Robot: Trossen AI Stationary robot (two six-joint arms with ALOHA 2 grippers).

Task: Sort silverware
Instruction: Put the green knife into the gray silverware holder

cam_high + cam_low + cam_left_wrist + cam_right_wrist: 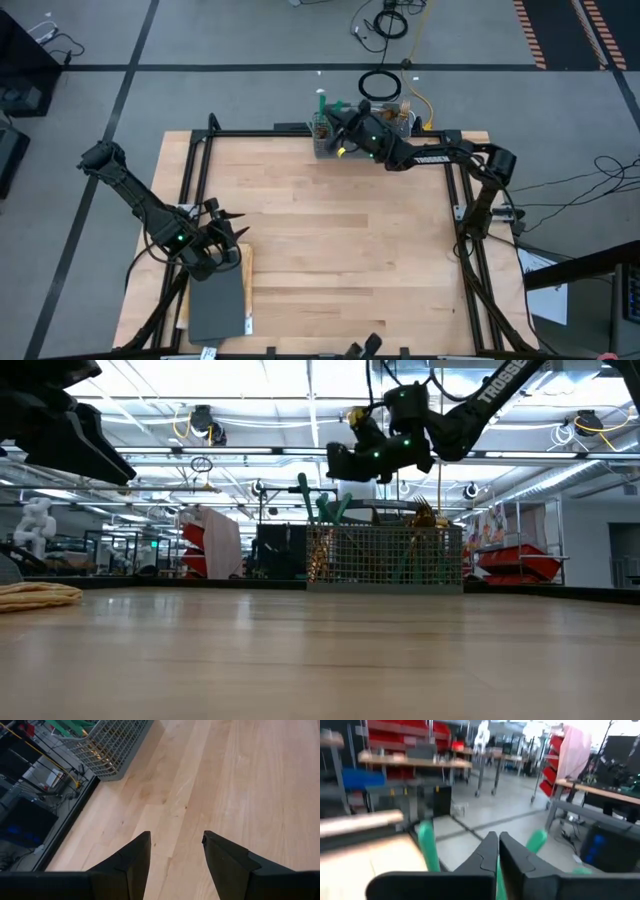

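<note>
The silverware (322,508) stands in a grey wire basket (385,558) at the middle of the table's far edge, its teal-green handles (427,846) sticking up out of the top. My right gripper (336,461) reaches level over the basket's left end (322,145), fingers shut, just above and among those handles. My left gripper (232,226) hovers open over bare wood near the table's left edge, and its wrist view shows nothing between its fingers (176,842). My right gripper's shut fingers (490,851) point level between two upright green handles (536,840). A sliver of green shows low behind the fingers. I cannot tell whether they touch any handle.
A grey flat tray (215,305) lies at the near left corner, on a tan mat (35,595). Black frame rails (195,160) run round the table. The wide middle of the wooden top (340,230) is bare.
</note>
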